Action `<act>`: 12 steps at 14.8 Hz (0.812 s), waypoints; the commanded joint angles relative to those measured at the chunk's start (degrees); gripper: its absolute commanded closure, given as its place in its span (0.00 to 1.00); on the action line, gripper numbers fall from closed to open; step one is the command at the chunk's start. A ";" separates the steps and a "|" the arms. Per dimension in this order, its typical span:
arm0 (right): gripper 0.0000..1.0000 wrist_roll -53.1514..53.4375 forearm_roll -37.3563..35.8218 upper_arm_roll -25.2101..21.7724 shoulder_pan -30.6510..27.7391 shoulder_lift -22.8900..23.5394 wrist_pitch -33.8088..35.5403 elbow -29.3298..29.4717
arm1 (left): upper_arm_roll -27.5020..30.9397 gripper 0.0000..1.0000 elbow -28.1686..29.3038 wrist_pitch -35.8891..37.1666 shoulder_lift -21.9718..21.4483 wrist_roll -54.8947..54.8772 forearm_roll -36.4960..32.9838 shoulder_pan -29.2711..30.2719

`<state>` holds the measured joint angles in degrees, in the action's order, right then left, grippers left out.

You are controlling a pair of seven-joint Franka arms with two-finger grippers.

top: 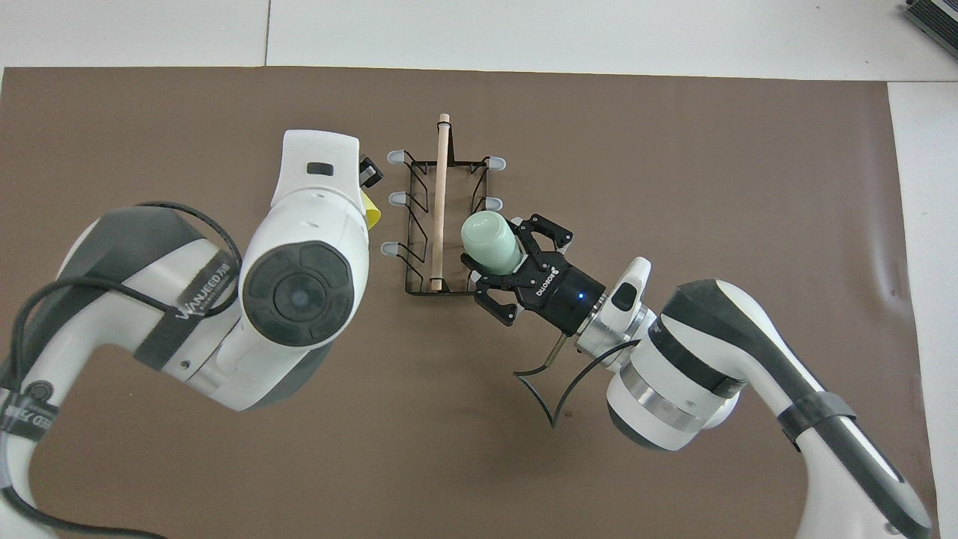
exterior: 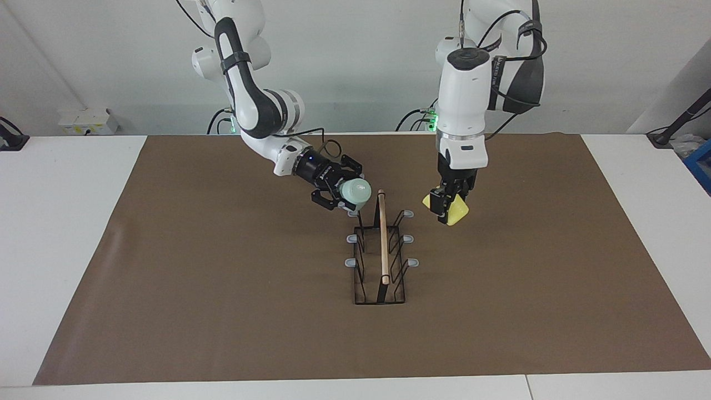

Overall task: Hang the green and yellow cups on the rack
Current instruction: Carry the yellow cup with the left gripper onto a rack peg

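The black wire rack (exterior: 382,239) (top: 439,202) with its wooden rod stands mid-mat. My right gripper (exterior: 351,194) (top: 500,253) is shut on the mint green cup (exterior: 356,191) (top: 488,241), which lies tilted just above the prongs on the rack's side toward the right arm's end. My left gripper (exterior: 449,209) points down at a slant, shut on the yellow cup (exterior: 456,211). It hangs over the mat beside the rack's side toward the left arm's end. In the overhead view the left arm hides that gripper, and only a sliver of the yellow cup (top: 372,214) shows.
A brown mat (exterior: 222,278) (top: 673,150) covers the white table (exterior: 66,222). A black cable (top: 550,389) loops from the right wrist over the mat. The rack's grey-tipped prongs (exterior: 412,262) stick out on both sides.
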<state>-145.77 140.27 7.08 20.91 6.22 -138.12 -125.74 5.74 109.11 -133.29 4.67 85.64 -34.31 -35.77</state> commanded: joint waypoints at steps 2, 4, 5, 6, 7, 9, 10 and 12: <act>1.00 -4.08 2.20 -0.14 -0.17 0.90 2.42 0.94 | 0.77 1.00 6.99 -2.68 -3.70 17.06 -20.14 -2.37; 1.00 -4.95 2.20 -0.14 -0.17 0.99 2.33 0.85 | 0.68 1.00 8.66 -2.94 -3.79 21.22 -27.62 -3.08; 1.00 -6.44 2.38 -0.14 -0.43 1.77 2.77 0.85 | 0.68 1.00 8.75 -2.86 -3.79 22.02 -28.79 -3.17; 1.00 -7.93 3.86 -0.14 -0.61 3.00 4.34 1.03 | 0.77 1.00 8.75 -2.68 -3.70 23.07 -29.41 -3.95; 1.00 -9.77 5.70 -0.22 -0.44 4.31 5.92 1.55 | 0.85 1.00 8.75 -2.07 -3.35 23.26 -29.50 -4.74; 1.00 -10.58 5.81 -0.14 -0.61 5.47 5.76 1.91 | 0.77 1.00 8.40 -0.67 -2.30 24.56 -32.90 -5.19; 1.00 -10.58 5.81 -0.14 -0.44 5.47 5.41 1.82 | 0.68 1.00 8.31 -0.14 -1.60 27.80 -34.84 -5.36; 1.00 -10.93 5.54 -0.22 -0.35 5.91 5.23 1.73 | 0.77 1.00 8.31 2.75 -0.19 34.04 -38.10 -7.82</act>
<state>-154.75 144.00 6.82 20.69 11.41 -132.91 -124.81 5.65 116.71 -133.79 3.56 113.53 -68.56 -40.47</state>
